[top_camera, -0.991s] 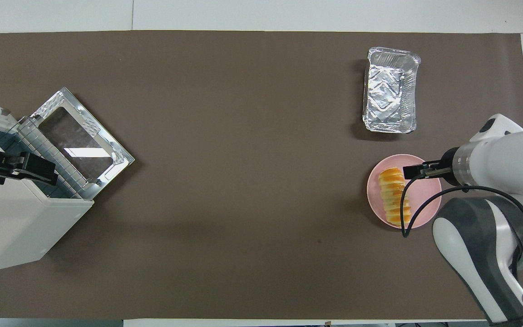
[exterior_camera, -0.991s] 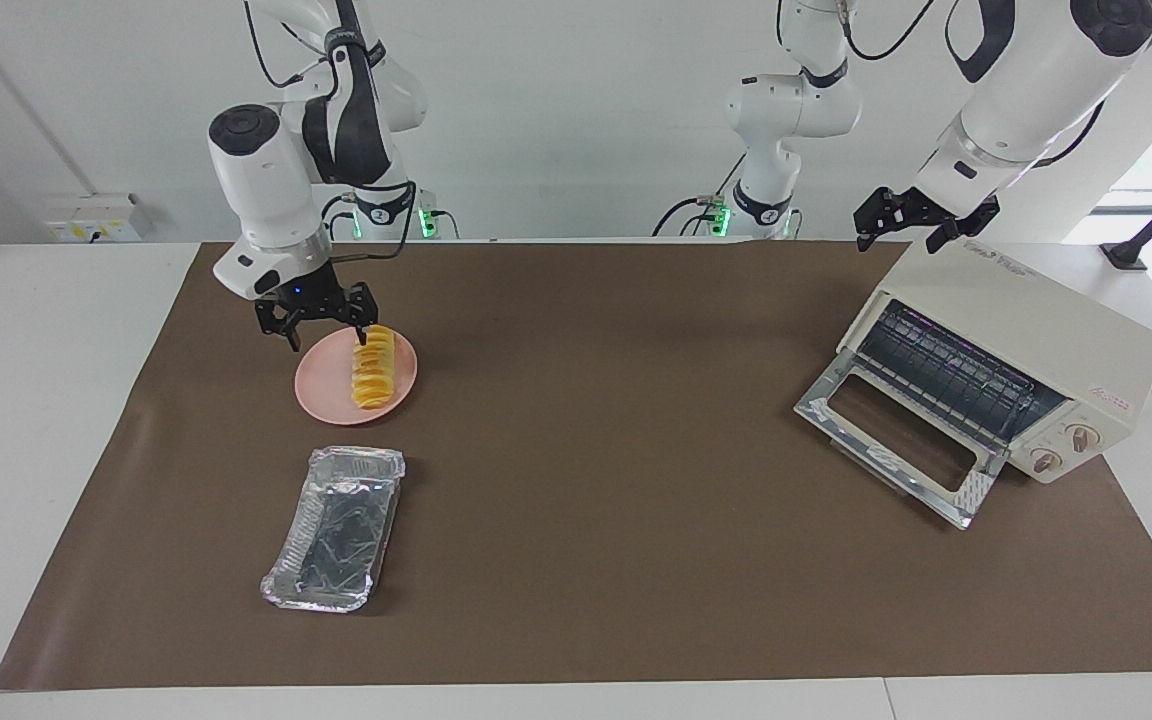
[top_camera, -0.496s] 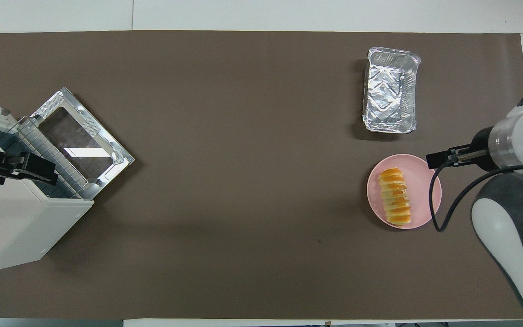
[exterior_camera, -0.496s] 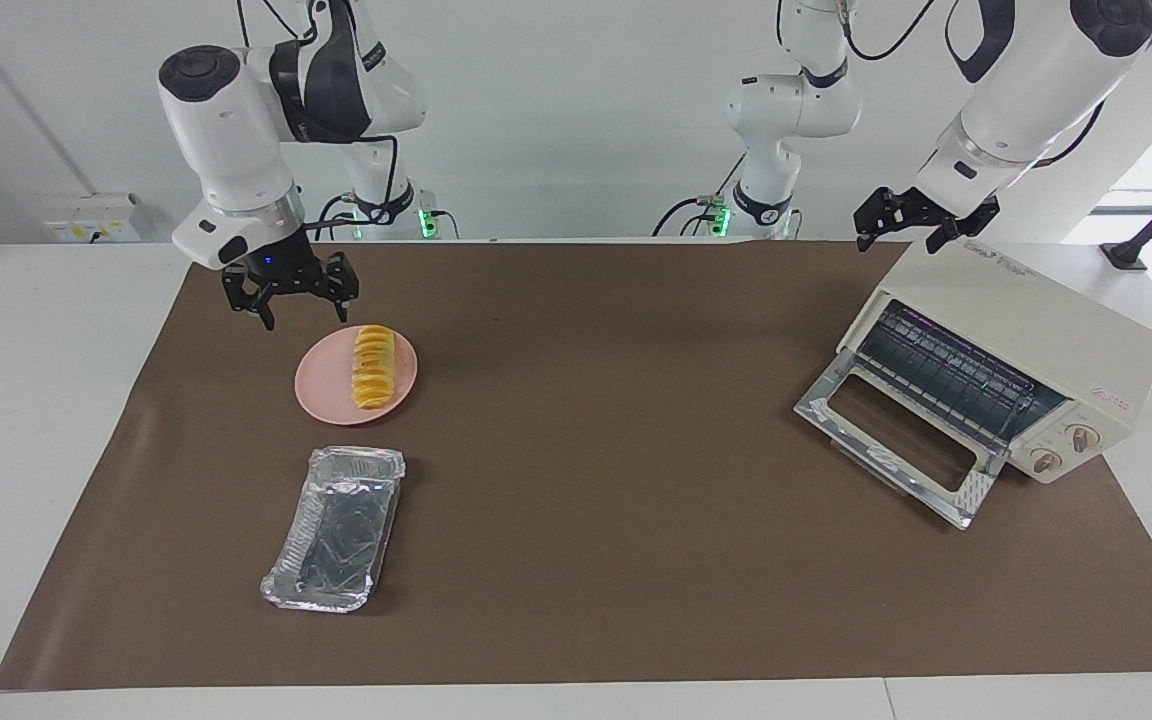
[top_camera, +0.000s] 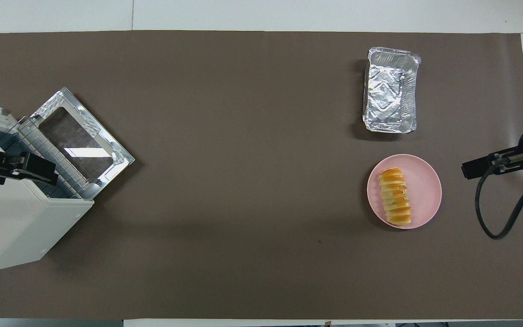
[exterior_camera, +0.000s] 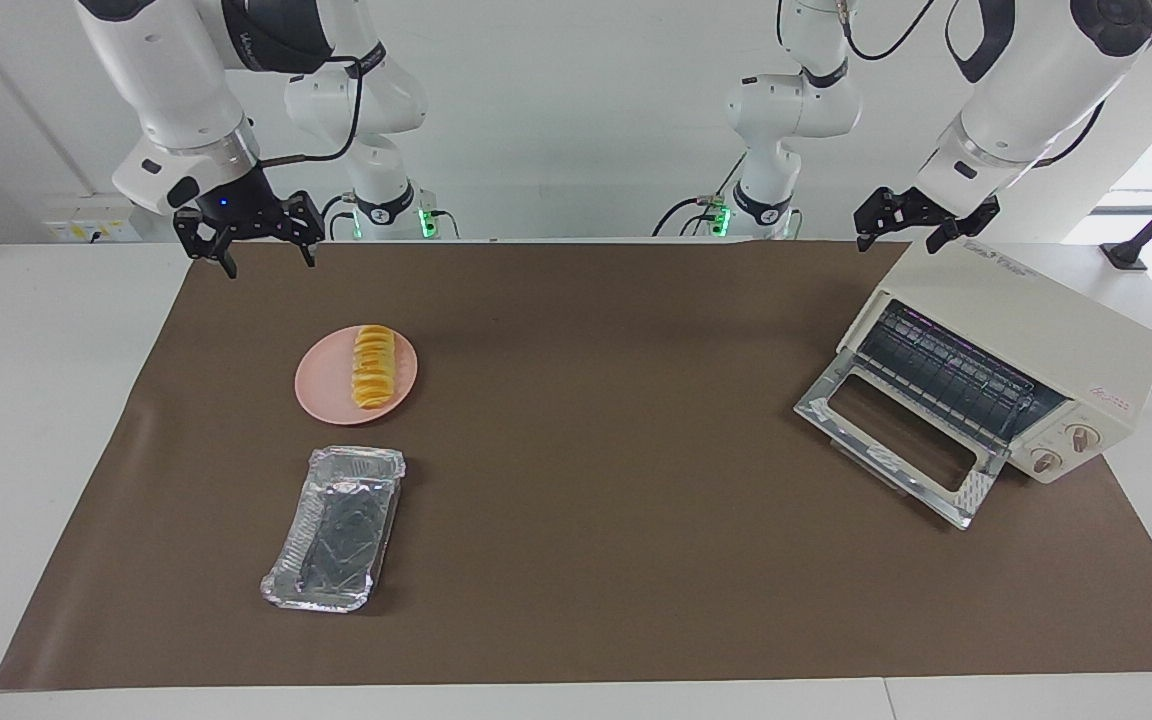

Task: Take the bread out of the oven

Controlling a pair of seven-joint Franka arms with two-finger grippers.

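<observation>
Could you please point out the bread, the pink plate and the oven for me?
bread (exterior_camera: 373, 367), facing view, middle of the ridged loaf.
pink plate (exterior_camera: 324, 385), facing view, bare surface beside the loaf.
oven (exterior_camera: 1021, 315), facing view, cream top panel.

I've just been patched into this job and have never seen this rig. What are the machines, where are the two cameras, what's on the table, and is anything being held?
Two robot arms work a table covered by a brown mat. One camera faces them across the table; the other looks down from above their end. The bread lies on a pink plate, with an empty foil tray farther from the robots. The oven sits at the left arm's end, door down, nothing visible on its rack. The right hand is open and raised over the mat's edge. The left hand waits above the oven. Neither holds anything.
</observation>
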